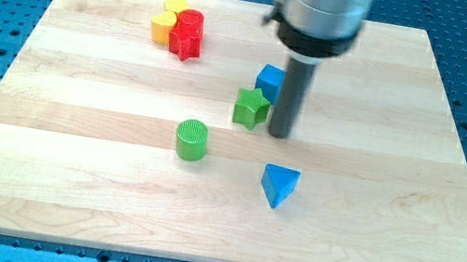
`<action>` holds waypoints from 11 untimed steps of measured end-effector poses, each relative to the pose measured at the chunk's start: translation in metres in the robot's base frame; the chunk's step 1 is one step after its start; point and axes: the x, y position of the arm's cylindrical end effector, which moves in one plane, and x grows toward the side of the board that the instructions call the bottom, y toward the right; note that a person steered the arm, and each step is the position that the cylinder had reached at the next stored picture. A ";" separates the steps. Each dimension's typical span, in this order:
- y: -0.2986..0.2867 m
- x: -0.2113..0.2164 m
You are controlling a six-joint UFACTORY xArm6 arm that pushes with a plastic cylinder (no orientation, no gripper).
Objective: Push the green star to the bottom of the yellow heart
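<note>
Ribbed green star, upright

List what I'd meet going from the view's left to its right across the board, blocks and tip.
yellow heart → red block → green cylinder → green star → my tip → blue triangle. The blue block behind the star overlaps it, so it is left out.

My arm enters at the upper centre of the frame as a broad cylindrical housing with a silver-grey metallic finish. A black ring collar closes its lower edge, with a small dark protrusion on the view's left side. From the collar a straight, smooth, dark grey rod descends, much narrower than the housing. My tip is its blunt, flat lower end.
</note>
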 end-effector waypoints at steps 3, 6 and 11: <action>-0.093 -0.044; -0.084 -0.068; -0.165 -0.027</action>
